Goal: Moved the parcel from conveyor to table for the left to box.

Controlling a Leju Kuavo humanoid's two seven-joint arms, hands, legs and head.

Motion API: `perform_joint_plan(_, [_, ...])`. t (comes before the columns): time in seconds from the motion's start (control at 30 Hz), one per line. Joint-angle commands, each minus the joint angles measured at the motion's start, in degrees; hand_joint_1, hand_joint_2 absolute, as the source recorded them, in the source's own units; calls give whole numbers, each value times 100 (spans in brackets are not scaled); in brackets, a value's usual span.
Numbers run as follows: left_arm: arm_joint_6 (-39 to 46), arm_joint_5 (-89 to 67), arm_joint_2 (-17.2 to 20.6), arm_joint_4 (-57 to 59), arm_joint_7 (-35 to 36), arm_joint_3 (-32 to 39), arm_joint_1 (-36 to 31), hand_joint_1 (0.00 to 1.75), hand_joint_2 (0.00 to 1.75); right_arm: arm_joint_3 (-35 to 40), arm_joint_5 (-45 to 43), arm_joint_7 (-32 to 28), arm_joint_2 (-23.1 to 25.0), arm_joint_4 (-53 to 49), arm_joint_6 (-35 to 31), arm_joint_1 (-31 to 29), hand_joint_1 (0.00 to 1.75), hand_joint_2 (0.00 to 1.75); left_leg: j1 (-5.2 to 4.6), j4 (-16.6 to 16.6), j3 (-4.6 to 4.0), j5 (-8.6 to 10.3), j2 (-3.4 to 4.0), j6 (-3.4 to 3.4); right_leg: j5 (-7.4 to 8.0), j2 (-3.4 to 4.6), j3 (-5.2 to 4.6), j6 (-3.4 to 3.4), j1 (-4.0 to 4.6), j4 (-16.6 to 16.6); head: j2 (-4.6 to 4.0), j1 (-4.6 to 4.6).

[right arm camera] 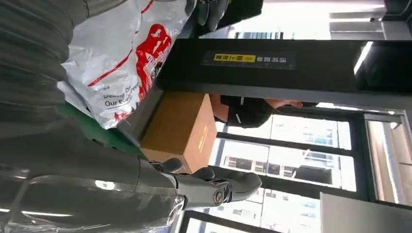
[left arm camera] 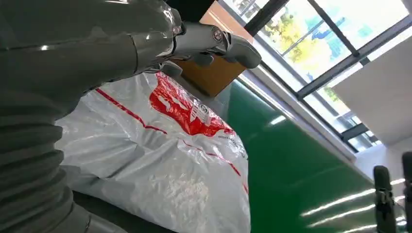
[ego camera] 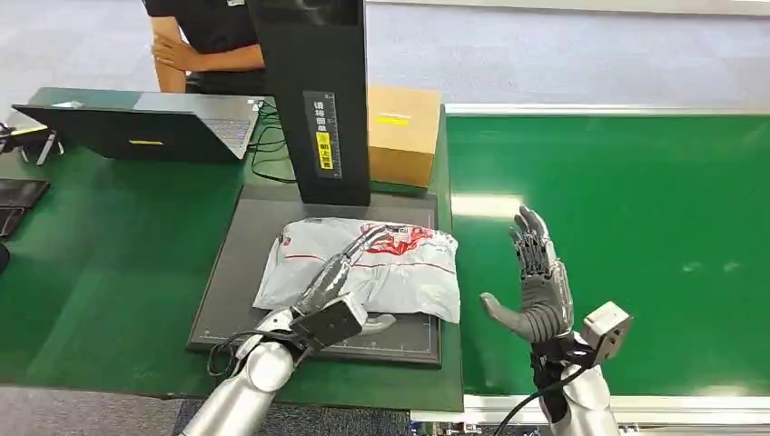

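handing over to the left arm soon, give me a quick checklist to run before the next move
1. Parcel off the conveyor: ok. The grey plastic mailer parcel lies on the dark scale platform on the table, not on the green conveyor belt.
2. Right robot hand released: ok. It is upright over the belt, fingers apart, holding nothing.
3. Left robot hand on the parcel: ok. Its fingers lie stretched across the top.
4. Left grip secured: cannot tell. No closed grasp is visible.
5. Cardboard box present: ok, behind the platform, beside the black scanner column. Whether it is open: cannot tell.
6. Person clear: ok, behind the laptop.
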Motion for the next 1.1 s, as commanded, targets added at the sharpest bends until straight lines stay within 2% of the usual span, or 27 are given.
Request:
perform_joint_plan(0.03, [186, -204, 84, 932, 345, 14, -383, 0, 175, -213, 17, 8, 111, 44, -52, 102, 0, 175, 3, -7, 9, 4, -6, -10, 0, -7, 10, -7, 3, -5, 0, 0])
perform_joint_plan(0.37, [474, -370, 63, 1135, 554, 305, -404, 0, 175, -171, 5, -4, 150, 314, -71, -90, 0, 175, 4, -8, 10, 3, 4, -11, 3, 4, 9, -8, 4, -6, 0, -2])
perform_joint_plan(0.47, [781, -727, 75, 1204, 805, 282, -446, 0, 175, -192, 7, -5, 152, 326, -63, -126, 0, 175, 4, -15, 14, 9, 4, -17, 8, 3, 13, -13, 5, -11, 0, 0])
perform_joint_plan(0.67, [756, -806, 36, 1179, 871, 387, -435, 0, 175, -234, 14, -1, 166, 276, -32, -77, 0, 175, 5, -10, 10, 5, -2, -14, 3, -3, 11, -11, 5, -8, 0, 0])
perform_joint_plan(0.73, [666, -718, 8, 1231, 808, 455, -411, 14, 175, -219, 22, -7, 165, 327, -14, -113, 0, 175, 4, -6, 8, 1, 2, -9, 1, 2, 8, -7, 4, -5, 0, -2])
perform_joint_plan(0.8, [630, -726, 1, 1170, 775, 455, -371, 16, 175, -198, 14, -7, 137, 303, -2, -116, 0, 175, 4, -5, 8, 2, 2, -9, 1, 1, 8, -7, 4, -4, 0, 0])
perform_joint_plan(0.83, [630, -726, 1, 1170, 775, 455, -371, 24, 175, -198, 14, -7, 137, 303, -2, -116, 0, 175, 5, -8, 11, 2, 3, -12, 2, 2, 11, -9, 5, -6, 0, -2])
perform_joint_plan(0.93, [582, -778, 17, 1124, 804, 422, -350, 35, 175, -192, 19, 9, 142, 225, -22, -49, 0, 175, 4, -9, 9, 4, 2, -13, 3, 1, 9, -10, 4, -7, 0, 0])
perform_joint_plan(1.0, [560, -804, 30, 1113, 832, 425, -327, 51, 175, -174, 18, 15, 142, 199, -23, -12, 0, 175, 3, -8, 9, 4, -1, -11, 2, -1, 9, -9, 3, -6, 0, 0])
perform_joint_plan(1.03, [517, -854, 42, 1123, 892, 413, -319, 40, 175, -166, 14, 22, 143, 201, -29, -15, 0, 175, 3, -4, 5, 2, 0, -7, 1, 0, 6, -5, 3, -3, 0, -2])
perform_joint_plan(1.1, [490, -873, 48, 1147, 917, 404, -312, 33, 175, -164, 13, 26, 140, 221, -30, -24, 0, 175, 3, -5, 7, 2, 2, -8, 1, 2, 7, -6, 3, -4, 0, 0])
